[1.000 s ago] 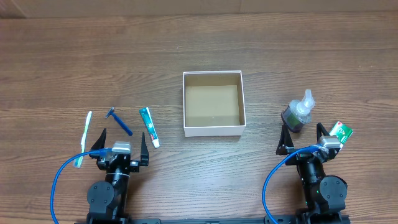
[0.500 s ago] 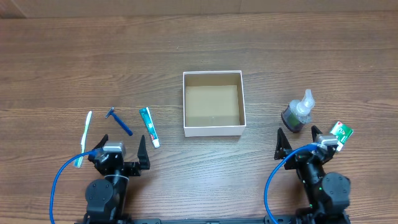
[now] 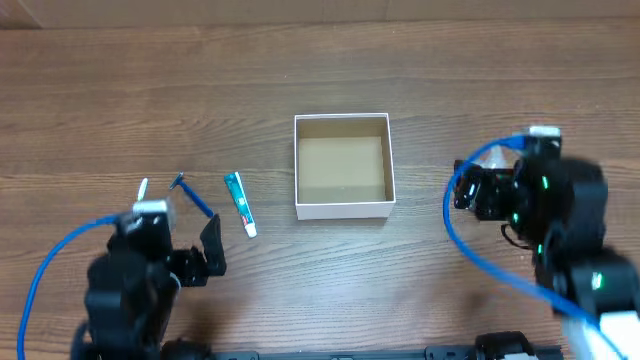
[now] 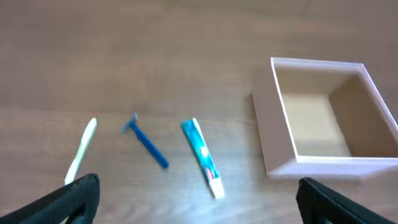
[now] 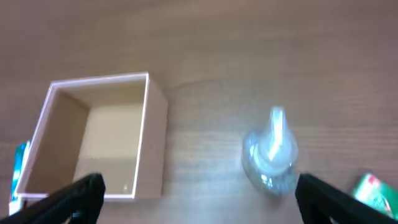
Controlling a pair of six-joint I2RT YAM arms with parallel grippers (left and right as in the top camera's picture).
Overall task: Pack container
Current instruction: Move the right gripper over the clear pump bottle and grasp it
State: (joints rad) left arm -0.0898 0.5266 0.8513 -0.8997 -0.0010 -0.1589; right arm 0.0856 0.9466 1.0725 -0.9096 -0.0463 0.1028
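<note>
The container [image 3: 340, 209], a small square white box with a brown inside, sits open and holds nothing at the table's middle. It also shows in the left wrist view [image 4: 323, 168] and the right wrist view [image 5: 155, 143]. My left gripper [image 3: 178, 238] is open and holds nothing, raised near a white-green toothbrush [image 4: 81, 149], a blue razor [image 4: 146, 138] and a teal toothpaste tube [image 4: 202, 157]. My right gripper [image 3: 480, 195] is open and holds nothing, raised over a clear pump bottle [image 5: 270, 155]. In the overhead view the right arm hides the bottle.
A green packet [image 5: 376, 190] lies right of the bottle at the frame edge. In the overhead view the razor [image 3: 192, 197] and the toothpaste tube [image 3: 240, 203] lie left of the container. Blue cables trail from both arms.
Both arms have lifted off the table's near edge. The right arm has moved forward over the bottle and green packet, hiding them from above. The left arm has shifted left over the toothbrush.
</note>
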